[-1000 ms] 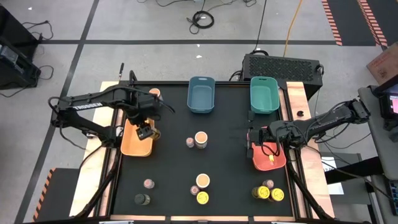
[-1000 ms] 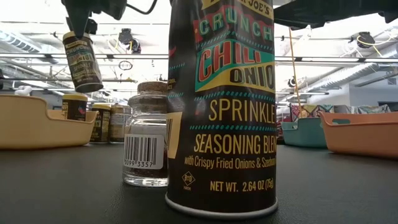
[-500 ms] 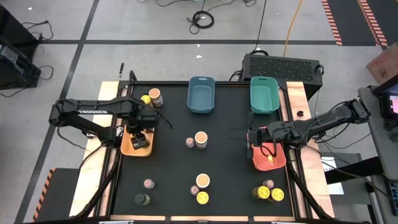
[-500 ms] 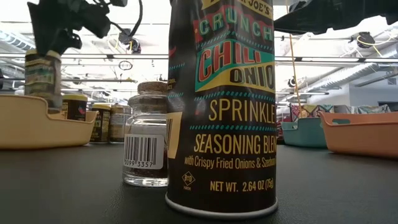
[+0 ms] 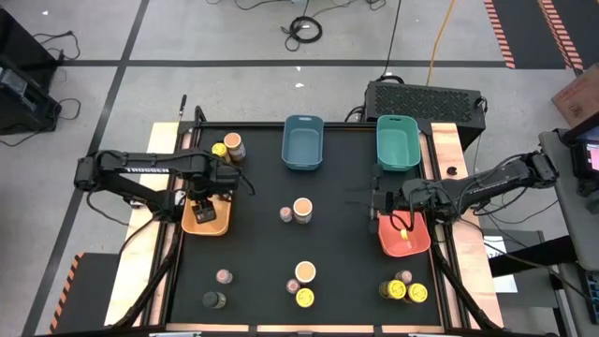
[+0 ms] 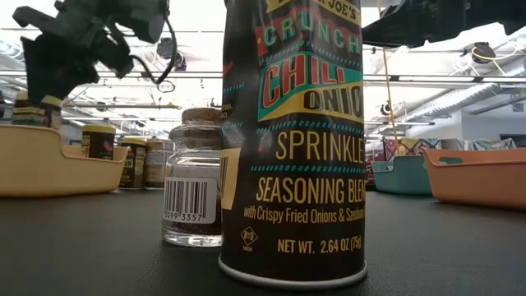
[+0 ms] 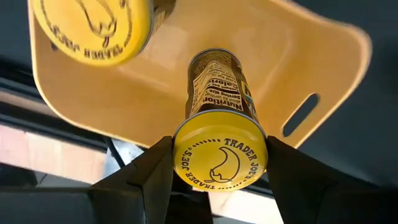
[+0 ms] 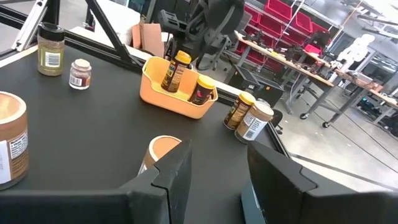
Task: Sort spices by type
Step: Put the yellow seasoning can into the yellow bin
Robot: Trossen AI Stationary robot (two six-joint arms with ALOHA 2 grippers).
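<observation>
The left gripper (image 7: pixel 217 163) was closed on a yellow-lidded jar (image 7: pixel 219 155) inside the orange bin (image 5: pixel 206 221) (one there already), the right gripper (image 8: pixel 214 163) open, most jars unsorted.

the overhead view is evenly lit and sharp, with the black table (image 5: pixel 337 234) soaking up most shadow. in the level view, ceiling strip lights glare white behind everything — the arm overhead turns to a soft, dark silhouette, while the tall chili onion jar (image 6: pixel 293 140) close to the lens stays crisp and its base bows slightly. the left wrist view shows a second yellow lid (image 7: pixel 92 30) cut off at the edge. the right wrist view is bright — far shelving goes soft and hazy.
</observation>
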